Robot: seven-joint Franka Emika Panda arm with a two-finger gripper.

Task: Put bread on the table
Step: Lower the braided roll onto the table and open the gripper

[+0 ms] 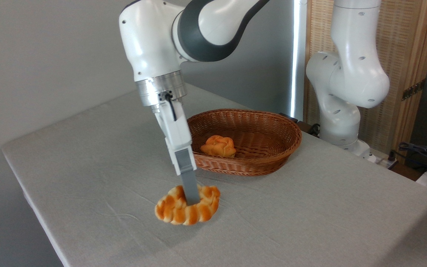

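Now I have the gripper (191, 200) clamped on the braided loaf (187, 210), its grey near finger (189, 185) pressed into the middle of the bread from above. The other finger is hidden behind the loaf and the near one, so I read the grip from how the bread sits against it. The loaf is out on the grey cloth table (310, 215), at about 7 o'clock from the wicker basket (258, 148) and clear of its rim. Its underside looks to be touching the cloth or just above it; I cannot tell which, though a soft shadow lies right under it toward 5 o'clock. It is golden-orange with pale creases, lying roughly level, one end pointing toward 9 o'clock and the other toward 3 o'clock.

Inside the basket, near its 9 o'clock side, a small knotted orange bun (218, 146) rests on the woven floor. The arm (184, 33) leans in from 12 o'clock, wrist tilted so the fingers slant down toward 5 o'clock. The arm's white base column (347, 85) stands past the table's edge at 3 o'clock from the basket, in front of a woven wooden screen (410, 55).
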